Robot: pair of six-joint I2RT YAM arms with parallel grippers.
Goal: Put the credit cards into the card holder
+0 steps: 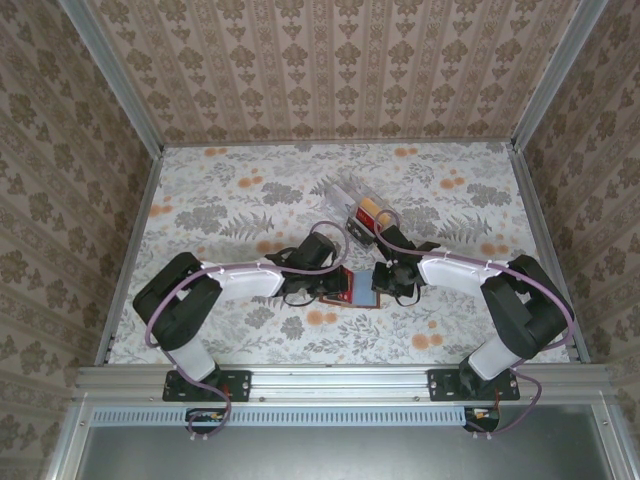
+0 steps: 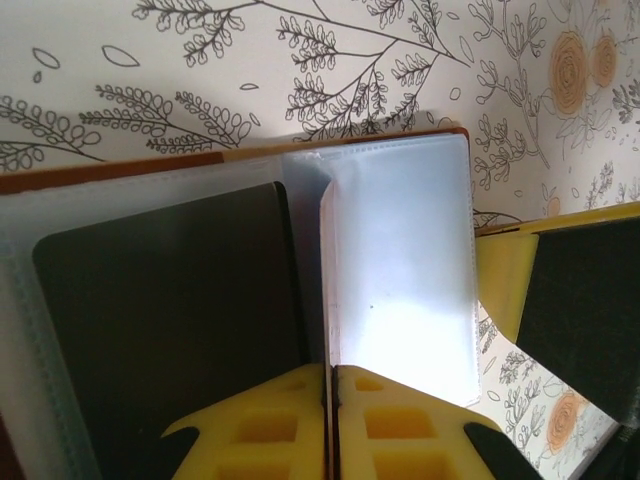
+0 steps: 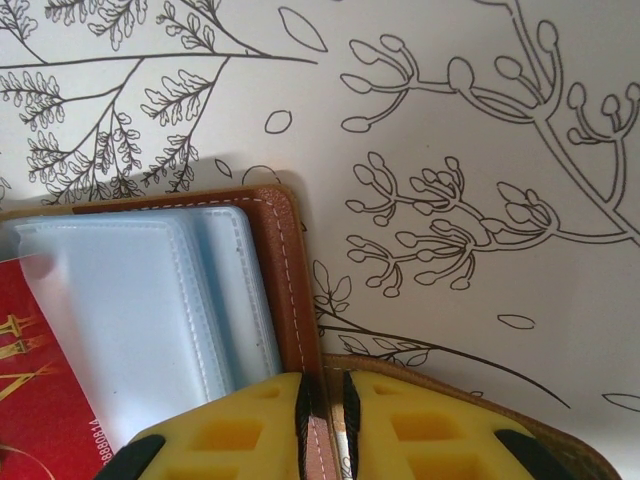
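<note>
The brown leather card holder (image 1: 352, 288) lies open on the worktop (image 1: 230, 190). The left end effector (image 2: 332, 375) is closed on the red card, beside a dark grey card (image 2: 170, 320). The right end effector (image 3: 322, 385) clamps the holder's leather edge. Best hold that edge taut, pocket spread.

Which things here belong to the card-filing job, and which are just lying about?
Job in hand:
card holder, open, clamped by the right gripper; red card held in the left gripper; dark card, inside the holder.

Lying about:
clear container farther back, its orange and dark contents hard to make out; floral table cover.
</note>
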